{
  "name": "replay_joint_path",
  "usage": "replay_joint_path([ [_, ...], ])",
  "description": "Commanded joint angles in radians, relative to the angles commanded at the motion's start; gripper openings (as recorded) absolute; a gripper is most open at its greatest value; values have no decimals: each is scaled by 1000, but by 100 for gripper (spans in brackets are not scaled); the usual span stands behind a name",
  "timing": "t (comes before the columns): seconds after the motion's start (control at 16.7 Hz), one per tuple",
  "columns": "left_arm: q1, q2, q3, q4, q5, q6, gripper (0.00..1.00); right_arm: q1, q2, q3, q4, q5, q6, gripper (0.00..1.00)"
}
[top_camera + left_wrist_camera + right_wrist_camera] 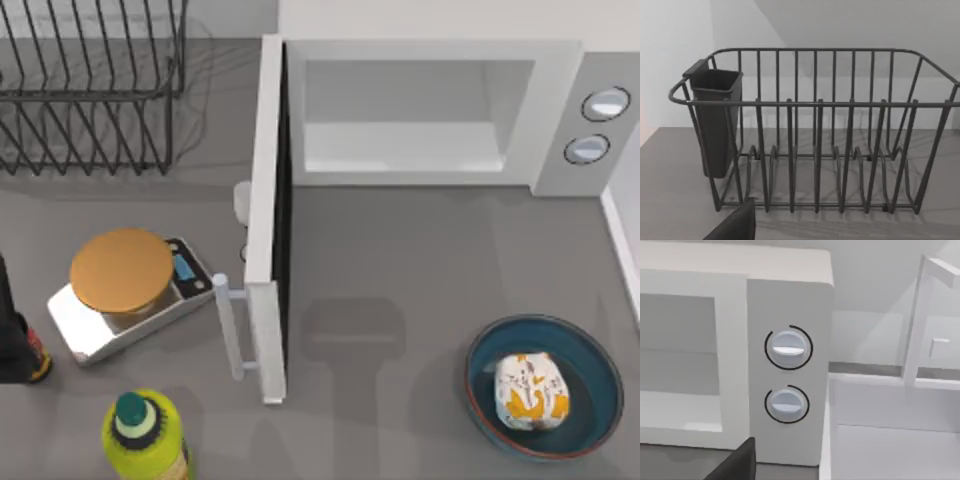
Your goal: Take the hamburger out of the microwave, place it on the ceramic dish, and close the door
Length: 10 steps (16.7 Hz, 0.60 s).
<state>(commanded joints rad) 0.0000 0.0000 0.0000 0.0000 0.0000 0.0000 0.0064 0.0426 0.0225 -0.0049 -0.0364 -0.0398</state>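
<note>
Sitting in the ceramic dish [585, 345] at the table's near right, the hamburger [531, 391] is out of the microwave [440, 105]. The door [266, 215] stands swung wide open. My left arm [15, 330] waits at the left edge; I cannot tell how either set of jaws stands.

paper-wrapped hamburger [531, 391] in glossy glazed ceramic dish [590, 352]; dark wire rack [830, 135].
</note>
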Motion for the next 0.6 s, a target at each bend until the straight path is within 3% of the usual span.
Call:
replay_joint_path([
  [0.42,0,0,0,0,0,0,100,-6,-43,-23,5,36,40,100],
  [0.6,0,0,0,0,0,0,77,-6,-43,-23,5,36,40,100],
])
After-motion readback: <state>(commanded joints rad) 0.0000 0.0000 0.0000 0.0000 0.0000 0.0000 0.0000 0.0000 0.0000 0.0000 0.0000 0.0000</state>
